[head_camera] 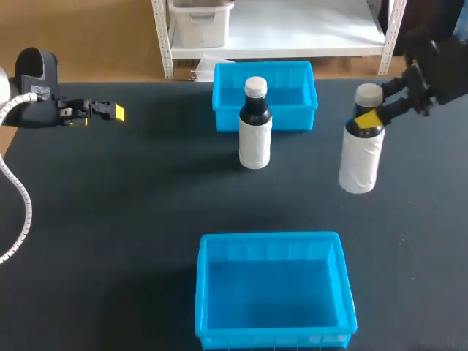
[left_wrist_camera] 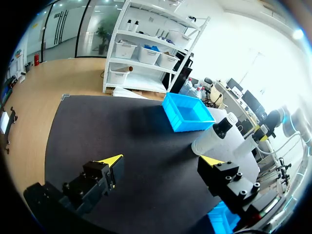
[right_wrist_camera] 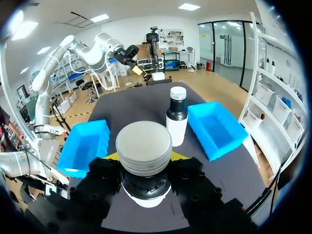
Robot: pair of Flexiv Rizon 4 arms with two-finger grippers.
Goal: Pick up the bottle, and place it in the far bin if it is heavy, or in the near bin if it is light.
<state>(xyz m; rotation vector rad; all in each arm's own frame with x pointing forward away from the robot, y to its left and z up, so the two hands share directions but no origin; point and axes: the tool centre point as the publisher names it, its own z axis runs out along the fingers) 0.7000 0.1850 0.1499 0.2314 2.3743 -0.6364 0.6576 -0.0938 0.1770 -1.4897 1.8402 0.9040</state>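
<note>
**Neck grip, and a second bottle in the way**

The right gripper point(head_camera: 369, 117) is clenched on the neck of the bottle point(head_camera: 360, 157), just under its cap. The bottle hangs upright near the table's point(head_camera: 131, 219) right edge, and it looks lifted clear of the surface. The left gripper point(head_camera: 110, 111) is released and holds nothing. It hovers near the table's far left corner, well apart from everything else.

The main risk is the hold itself. The fingers pinch only the narrow neck, so a heavy bottle could slide down through them or swing during a quick move.

The second risk is the path. A second bottle point(head_camera: 255, 128) stands upright just in front of the far bin point(head_camera: 265, 67), near the middle of the table's far edge. A low sweep toward that bin could knock it over.

The near bin point(head_camera: 270, 238) sits at the near edge with nothing between it and the held bottle, so that route looks safer.

A wrong reading of the weight would send the bottle to the wrong bin. Letting go too high could make it bounce or topple inside the bin.
</note>
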